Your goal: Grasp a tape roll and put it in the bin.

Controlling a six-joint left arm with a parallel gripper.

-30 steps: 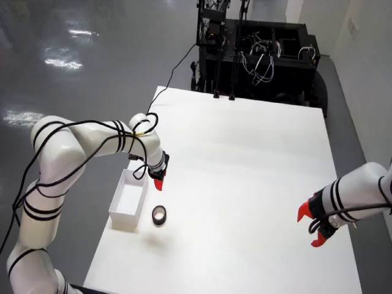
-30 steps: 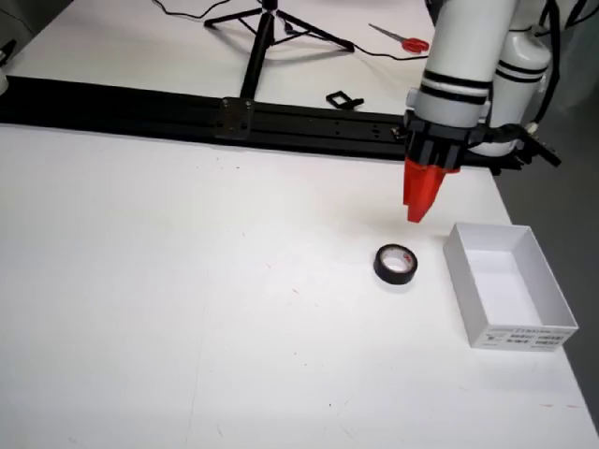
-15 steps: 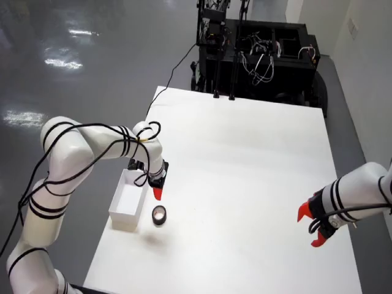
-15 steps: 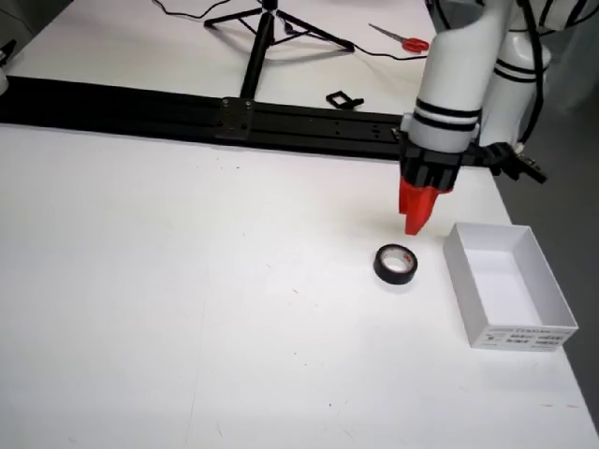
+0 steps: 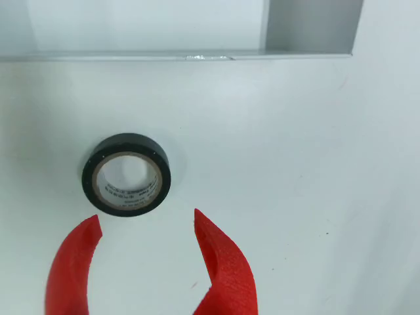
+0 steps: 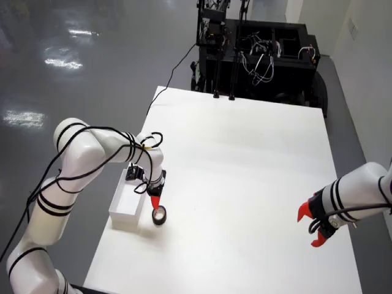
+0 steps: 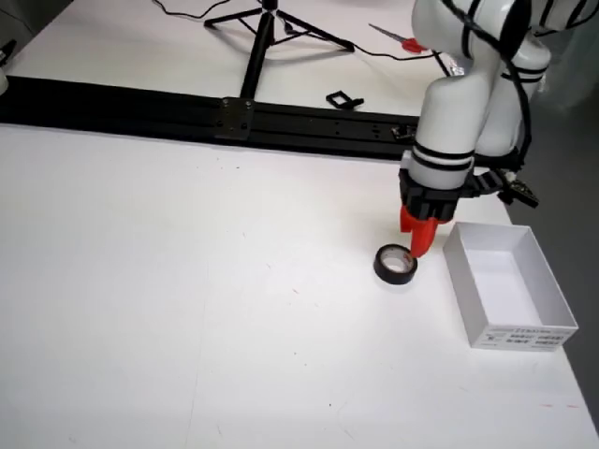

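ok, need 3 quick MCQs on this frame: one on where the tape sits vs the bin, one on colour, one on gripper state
1. Where is the tape roll?
A. inside the white bin
B. on the table beside the white bin
C. held up in the air

2. What colour are the gripper's fingers?
A. red
B. blue
C. black

3. What state is the gripper in?
A. shut on the roll
B. shut, empty
C. open, roll not between the fingers

Key: 1 B, the black roll lies flat on the table just outside the white bin. 2 A, the fingers are red. 3 C, the gripper is spread, with the roll ahead of its tips.
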